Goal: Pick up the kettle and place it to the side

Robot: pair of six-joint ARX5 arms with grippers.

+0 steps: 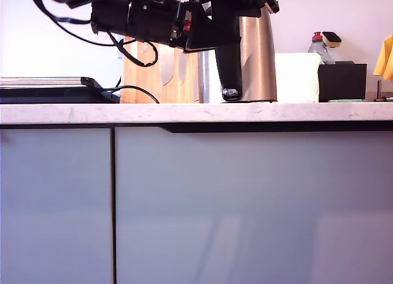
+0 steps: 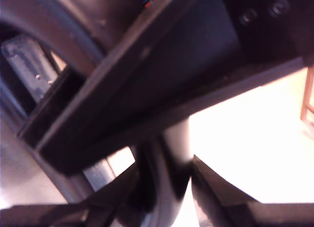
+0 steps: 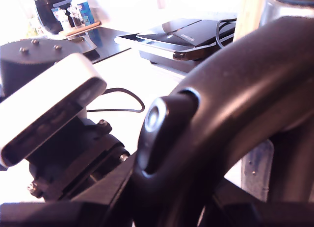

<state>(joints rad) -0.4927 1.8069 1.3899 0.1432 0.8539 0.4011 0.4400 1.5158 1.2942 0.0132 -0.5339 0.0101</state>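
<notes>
Brushed steel forms the body of the kettle (image 1: 258, 57), a tall shape narrowing toward its top, with a broad glossy black handle (image 1: 226, 69) running down one side. It stands upright on the pale stone table (image 1: 184, 112), long axis vertical. The handle faces the exterior view's left and slightly toward the near edge. In the second wrist view the handle (image 3: 235, 104) arches large across the frame, with a round ringed button (image 3: 156, 120) at its upper end.

A black arm (image 1: 141, 17) reaches in from the exterior view's left and ends at the top of the handle. The first gripper (image 2: 167, 168) has the handle between its fingers, close on both sides, but firm clamping cannot be told. The second gripper (image 3: 171, 207) is also at the handle; its fingers are too dark to judge.

Just left of the kettle in the exterior view, and behind it, stands a wooden knife block (image 1: 138, 75). Further left lies a flat black appliance (image 1: 43, 91) with a cable (image 1: 138, 88). Just beside the kettle on the right is a white block (image 1: 298, 75), then a black box (image 1: 342, 81) and a bottle (image 1: 317, 48). Bare table shows along the near edge.
</notes>
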